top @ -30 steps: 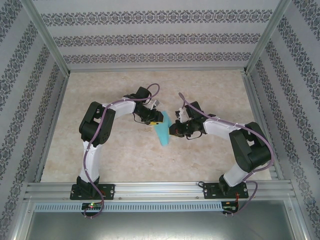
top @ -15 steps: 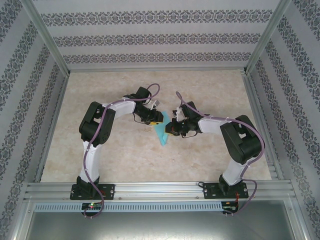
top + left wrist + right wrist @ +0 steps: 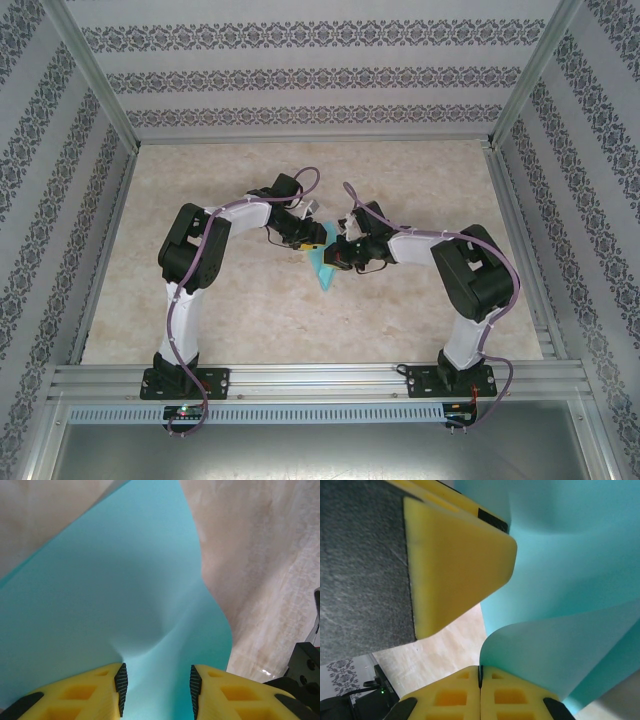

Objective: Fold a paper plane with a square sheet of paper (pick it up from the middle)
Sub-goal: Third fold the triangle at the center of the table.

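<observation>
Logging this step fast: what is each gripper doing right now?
Left gripper: fingers part-open, thin turquoise-blue paper sheet between them.
Right gripper: shut on its edge.

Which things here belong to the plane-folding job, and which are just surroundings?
In the job:
- paper, turquoise, on the table between the arms, one edge lifted
- left gripper, jaws parted around the paper
- right gripper, shut on a curled edge of the paper

Just there:
- table
- patterned walls
- frame rails

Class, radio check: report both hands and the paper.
Left hand part open, paper between its fingers. Right hand shut on paper's edge. Paper curled at one edge, the rest on the table. Nothing in the way.
</observation>
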